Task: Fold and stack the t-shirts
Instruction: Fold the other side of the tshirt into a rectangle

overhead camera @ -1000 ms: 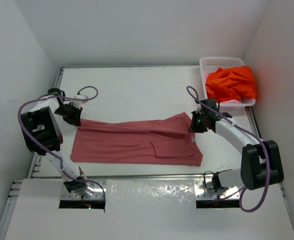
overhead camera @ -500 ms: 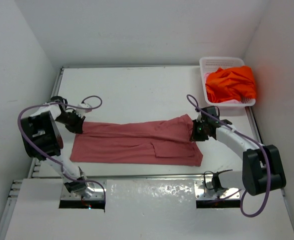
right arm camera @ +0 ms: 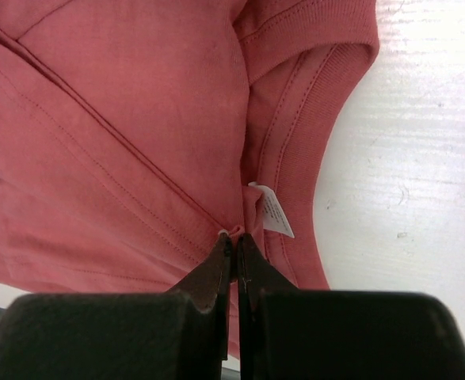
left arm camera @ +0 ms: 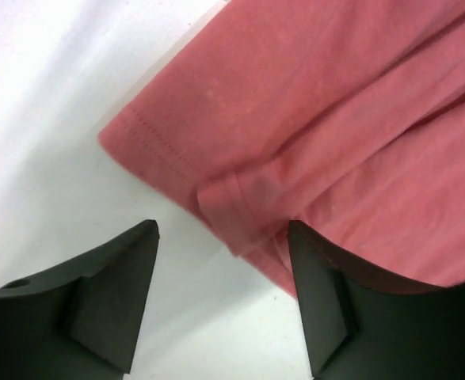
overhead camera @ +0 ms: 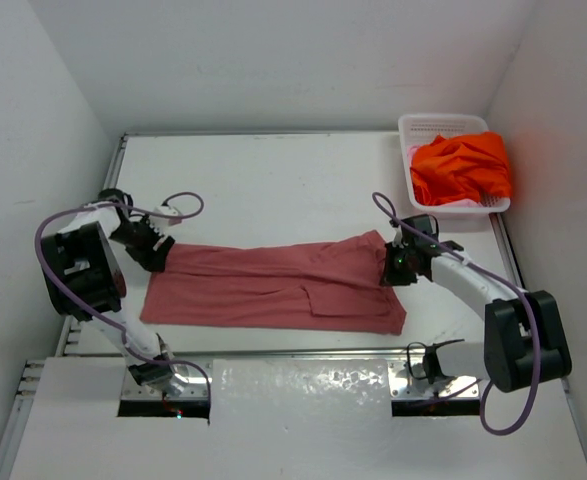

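Left hand (overhead camera: 151,248), seen from above at the left of the frame, sits at the left end of the red shirt (overhead camera: 273,285). That shirt lies across the middle of the surface (overhead camera: 273,170), doubled lengthwise into a long band. The right hand (overhead camera: 395,266) is at the band's right end. At the upper right the orange shirt (overhead camera: 463,165) lies bunched in the basket (overhead camera: 418,125); whether another shirt lies under it I cannot tell.

From the left wrist, the left hand (left arm camera: 220,229) stands partly open, its fingers (left arm camera: 109,301) at the bottom of the frame on either side of a hem corner. It grips nothing, and the cloth rests on the surface.

From the right wrist, the right hand (right arm camera: 234,237) is closed tight, pinching a thin ridge of the red shirt just beside the collar (right arm camera: 327,95) and the white label (right arm camera: 273,212).

By my reading the task is early. One shirt has its lengthwise fold and probably needs crosswise folds. The orange shirt is not yet begun, and no stack exists.
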`<action>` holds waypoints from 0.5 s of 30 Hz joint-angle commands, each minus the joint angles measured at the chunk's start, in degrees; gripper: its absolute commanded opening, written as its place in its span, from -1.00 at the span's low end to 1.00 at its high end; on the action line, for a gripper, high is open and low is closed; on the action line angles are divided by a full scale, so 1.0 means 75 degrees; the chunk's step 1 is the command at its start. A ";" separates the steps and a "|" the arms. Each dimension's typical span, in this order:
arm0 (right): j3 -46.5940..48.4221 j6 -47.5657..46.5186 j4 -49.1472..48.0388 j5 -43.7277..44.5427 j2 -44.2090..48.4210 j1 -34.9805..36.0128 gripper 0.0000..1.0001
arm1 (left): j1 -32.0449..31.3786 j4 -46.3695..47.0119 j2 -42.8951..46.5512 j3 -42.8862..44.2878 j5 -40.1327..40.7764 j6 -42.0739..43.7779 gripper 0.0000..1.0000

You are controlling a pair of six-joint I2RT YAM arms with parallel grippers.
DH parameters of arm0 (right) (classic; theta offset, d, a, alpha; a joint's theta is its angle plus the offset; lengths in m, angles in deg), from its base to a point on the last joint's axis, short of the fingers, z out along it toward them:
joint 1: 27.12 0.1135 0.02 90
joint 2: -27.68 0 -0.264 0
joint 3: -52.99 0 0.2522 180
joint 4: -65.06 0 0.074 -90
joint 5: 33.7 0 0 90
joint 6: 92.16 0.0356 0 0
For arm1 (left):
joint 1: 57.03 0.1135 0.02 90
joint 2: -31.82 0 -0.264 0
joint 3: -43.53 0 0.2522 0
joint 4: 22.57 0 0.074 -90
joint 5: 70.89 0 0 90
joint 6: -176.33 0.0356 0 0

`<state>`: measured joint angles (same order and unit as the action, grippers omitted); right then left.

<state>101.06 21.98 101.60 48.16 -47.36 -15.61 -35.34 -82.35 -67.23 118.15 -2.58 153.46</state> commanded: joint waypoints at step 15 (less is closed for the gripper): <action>-0.0203 -0.0218 -0.0155 -0.0110 0.0338 0.0036 -1.00 | -0.0080 -0.2396 -0.0644 0.2456 -0.1128 0.0473 0.29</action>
<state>99.22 21.35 101.34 47.33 -45.53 -15.61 -34.60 -99.08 -69.35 138.94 -11.35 159.36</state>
